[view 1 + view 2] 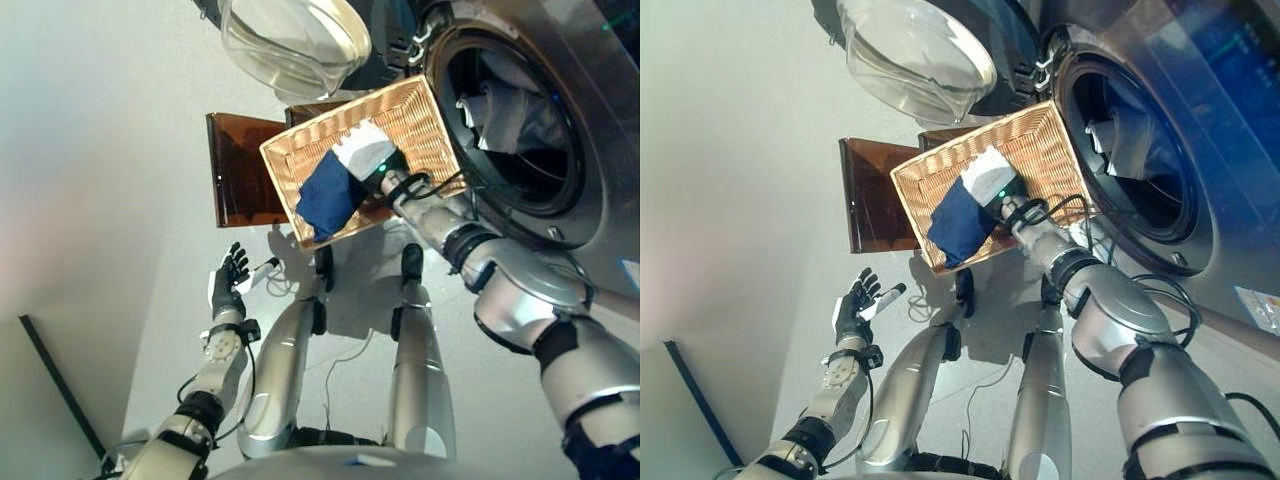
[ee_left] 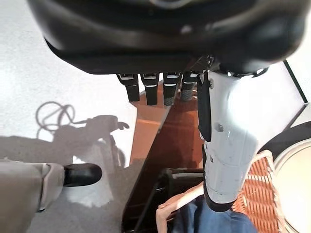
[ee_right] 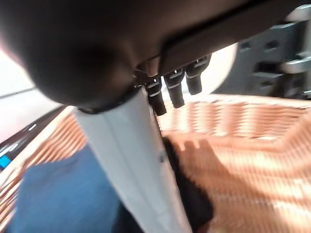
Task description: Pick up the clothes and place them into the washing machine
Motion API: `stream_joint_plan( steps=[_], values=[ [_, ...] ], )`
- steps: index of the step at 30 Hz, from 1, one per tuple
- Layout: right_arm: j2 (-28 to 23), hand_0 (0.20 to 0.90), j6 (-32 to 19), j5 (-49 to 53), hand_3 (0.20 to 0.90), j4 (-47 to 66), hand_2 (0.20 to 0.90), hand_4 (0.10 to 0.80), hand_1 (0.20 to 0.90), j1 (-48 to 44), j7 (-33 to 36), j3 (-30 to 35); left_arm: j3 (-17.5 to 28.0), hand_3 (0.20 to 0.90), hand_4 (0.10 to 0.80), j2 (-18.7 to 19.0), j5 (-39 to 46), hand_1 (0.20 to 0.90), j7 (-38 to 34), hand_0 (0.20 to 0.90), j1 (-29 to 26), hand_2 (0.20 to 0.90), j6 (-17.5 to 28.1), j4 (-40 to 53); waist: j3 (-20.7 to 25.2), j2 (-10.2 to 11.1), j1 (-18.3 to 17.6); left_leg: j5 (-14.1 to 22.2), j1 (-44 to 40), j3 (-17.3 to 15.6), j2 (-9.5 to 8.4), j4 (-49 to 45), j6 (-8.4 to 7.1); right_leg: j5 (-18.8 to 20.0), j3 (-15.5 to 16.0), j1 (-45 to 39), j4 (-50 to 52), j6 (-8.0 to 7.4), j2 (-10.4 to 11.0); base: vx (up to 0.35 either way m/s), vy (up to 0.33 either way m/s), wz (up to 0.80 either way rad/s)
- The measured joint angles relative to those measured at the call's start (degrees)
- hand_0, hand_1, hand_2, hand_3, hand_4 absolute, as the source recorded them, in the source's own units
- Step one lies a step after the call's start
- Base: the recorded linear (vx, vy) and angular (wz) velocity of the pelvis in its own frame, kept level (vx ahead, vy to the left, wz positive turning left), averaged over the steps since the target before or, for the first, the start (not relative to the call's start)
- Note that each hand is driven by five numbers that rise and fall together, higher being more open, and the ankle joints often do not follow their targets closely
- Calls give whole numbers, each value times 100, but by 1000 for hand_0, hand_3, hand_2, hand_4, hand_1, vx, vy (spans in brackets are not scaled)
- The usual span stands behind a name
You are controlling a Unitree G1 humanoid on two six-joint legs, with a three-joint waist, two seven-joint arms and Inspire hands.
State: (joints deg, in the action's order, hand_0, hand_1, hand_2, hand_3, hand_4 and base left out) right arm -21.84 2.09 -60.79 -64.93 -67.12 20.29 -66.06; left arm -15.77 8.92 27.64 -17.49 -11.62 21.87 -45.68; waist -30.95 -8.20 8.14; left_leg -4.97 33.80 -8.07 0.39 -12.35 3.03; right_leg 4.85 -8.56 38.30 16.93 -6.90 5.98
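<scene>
A dark blue cloth [image 1: 328, 195] lies in a wicker basket [image 1: 420, 110] that stands in front of the washing machine's round opening [image 1: 520, 130]. Grey and white clothes [image 1: 510, 115] lie inside the drum. My right hand [image 1: 372, 165] reaches down into the basket, just beside the blue cloth, white back of the hand up. In the right wrist view its fingers [image 3: 172, 90] are straight and the thumb [image 3: 126, 160] sits next to the blue cloth [image 3: 63, 194], holding nothing. My left hand [image 1: 229, 283] hangs open over the floor at the lower left.
The washer's glass door [image 1: 295, 40] stands swung open above the basket. A brown translucent box [image 1: 235, 170] sits under and left of the basket. The pale floor spreads out to the left.
</scene>
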Motion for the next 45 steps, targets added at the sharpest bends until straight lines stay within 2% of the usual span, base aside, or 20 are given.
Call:
stream_joint_plan(
  steps=[4,9,15,20,29,36,45],
  values=[
    [137,900,-9,-67,900,-3,900,800,900,0,-61,-26,-1,900,800,-1,5,900,-8,900,-2,900,0,-3,-5,38,45,-6,-14,105,6,-32,-8,-7,114,-96,-11,12,1,-11,-8,11],
    [500,900,-10,-67,900,6,900,800,900,-57,-62,-26,2,900,800,46,10,900,-32,900,-5,900,-1,-3,-2,202,78,-13,-9,162,9,-58,-18,-21,162,-104,28,33,6,-7,-1,6],
    [719,900,-93,-62,900,2,900,800,900,-63,-64,-92,3,900,800,50,10,900,-76,900,-6,900,0,15,-1,211,168,-37,16,227,16,-58,-51,-27,210,-104,36,40,3,-2,-1,3],
    [723,900,-91,-46,900,-108,900,800,900,-74,-66,-96,3,900,800,67,12,900,-101,900,12,900,0,36,-1,210,279,-67,139,309,61,-65,-90,-57,388,-79,30,81,4,1,1,15],
    [562,900,-91,108,900,-465,900,800,900,-157,-180,-85,159,900,800,96,16,900,-126,900,50,900,0,547,3,214,396,-129,550,523,75,-58,-171,-106,634,249,97,153,7,-2,-4,13],
    [185,900,-78,186,900,-640,900,800,900,-138,-265,57,179,900,800,94,15,900,-125,900,16,900,0,787,2,213,495,-132,693,553,75,-40,-175,-198,633,433,211,165,-1,-1,4,4],
    [-18,900,-107,292,900,-570,900,800,900,-168,63,196,173,900,800,99,16,900,-107,900,23,900,0,1219,4,214,482,-176,968,607,74,-52,-238,-235,632,747,342,189,-7,-2,-2,1]
  ],
)
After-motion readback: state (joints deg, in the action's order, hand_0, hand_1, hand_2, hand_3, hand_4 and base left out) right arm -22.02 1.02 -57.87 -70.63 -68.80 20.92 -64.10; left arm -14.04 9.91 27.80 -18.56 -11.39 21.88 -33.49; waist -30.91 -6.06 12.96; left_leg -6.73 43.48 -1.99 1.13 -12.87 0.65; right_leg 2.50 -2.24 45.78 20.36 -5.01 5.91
